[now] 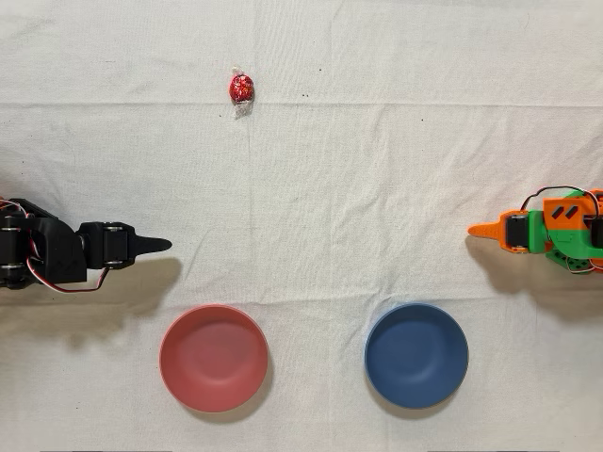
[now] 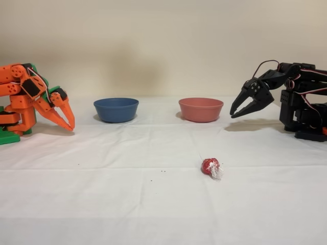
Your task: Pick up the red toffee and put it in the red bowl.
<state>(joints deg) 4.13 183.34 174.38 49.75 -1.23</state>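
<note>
**Toffee alone on the cloth, hand closed and empty**

Your desk (image 1: 377, 169) is covered with a white cloth creased into long straight fold lines, with a few dark specks scattered on it. In the fixed view a plain beige wall (image 2: 163, 46) stands behind it.

The red toffee (image 1: 241, 89) is a small ball in shiny red foil with clear crinkled wrapper ends. In the overhead view it lies near the top edge, well apart from both bowls; in the fixed view it sits toward the front of the cloth (image 2: 210, 167).

The red bowl (image 1: 214, 358) is shallow, matte salmon-red and plain inside. A dark blue bowl (image 1: 416, 355) of the same size sits beside it, with a gap between the 2.

Your black arm's hand (image 2: 236, 114) hangs above the cloth just right of the red bowl in the fixed view, its 2 fingers closed and holding nothing. The orange arm (image 2: 30, 97) stands idle at the opposite side.
</note>
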